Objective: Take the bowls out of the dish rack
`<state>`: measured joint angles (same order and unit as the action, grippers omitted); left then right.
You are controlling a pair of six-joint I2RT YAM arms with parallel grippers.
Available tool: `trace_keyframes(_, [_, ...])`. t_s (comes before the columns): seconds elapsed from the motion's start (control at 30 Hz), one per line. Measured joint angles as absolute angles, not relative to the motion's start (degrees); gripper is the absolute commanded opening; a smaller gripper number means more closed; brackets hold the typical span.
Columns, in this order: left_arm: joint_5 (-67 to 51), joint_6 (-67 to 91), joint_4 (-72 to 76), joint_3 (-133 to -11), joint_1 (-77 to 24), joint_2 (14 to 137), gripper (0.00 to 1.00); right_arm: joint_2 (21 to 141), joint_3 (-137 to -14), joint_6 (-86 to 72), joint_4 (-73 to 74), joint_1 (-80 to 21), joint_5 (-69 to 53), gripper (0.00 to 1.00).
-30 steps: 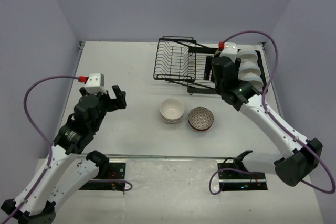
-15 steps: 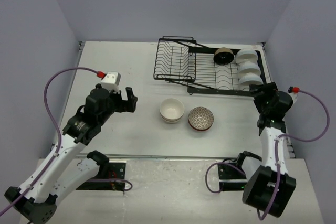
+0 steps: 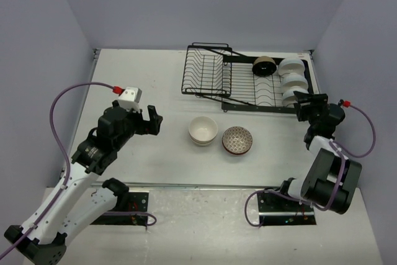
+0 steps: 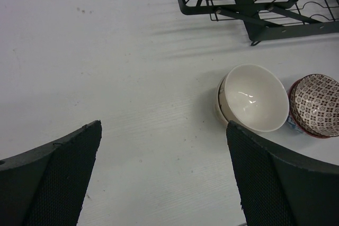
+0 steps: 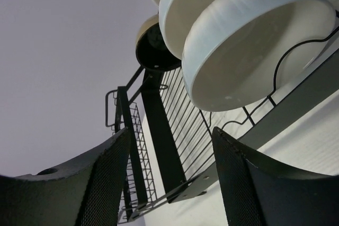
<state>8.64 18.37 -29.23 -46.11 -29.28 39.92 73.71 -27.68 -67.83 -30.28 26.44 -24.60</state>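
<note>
Left gripper (image 3: 149, 120) wide open, empty, above table (image 3: 136, 79). Cream bowl (image 3: 203, 130) just beside reddish-brown patterned bowl (image 3: 237, 140) on table. Right gripper (image 3: 308, 102) parted, holding nothing, at dish rack (image 3: 208, 72). White bowls (image 3: 293, 82) and black-inside bowl (image 3: 265, 66) racked on edge.

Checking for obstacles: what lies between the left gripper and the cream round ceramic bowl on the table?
Bare white table only, from left gripper to cream bowl; left wrist view.
</note>
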Motion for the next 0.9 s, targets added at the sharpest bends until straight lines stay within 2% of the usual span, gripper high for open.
trace_keyframes(0.33, [7.86,18.35,-29.23,-46.11,-30.09,39.9,1.0,82.5,-28.69,-71.13,-37.95,26.63,-20.62,0.51])
trace_keyframes(0.43, [7.86,18.35,-29.23,-46.11,-30.13,39.94,1.0,85.41,-29.34,-71.35,-39.75,26.65,-19.73,0.42])
trace_keyframes(0.53, [7.86,18.35,-29.23,-46.11,-30.13,40.05,1.0,88.03,-29.36,-71.9,-43.53,26.65,-19.03,0.27])
trace_keyframes(0.57, [7.86,18.35,-29.23,-46.11,-30.13,40.12,1.0,88.88,-29.56,-72.03,-45.28,26.61,-19.11,0.19])
trace_keyframes(0.77, [7.81,18.35,-29.23,-46.11,-30.13,40.34,1.0,94.37,-30.63,-73.01,-55.59,26.46,-19.75,0.06])
trace_keyframes(0.9, [7.81,18.35,-29.23,-46.11,-30.13,40.53,1.0,97.51,-30.61,-74.37,-61.32,26.41,-20.6,0.04])
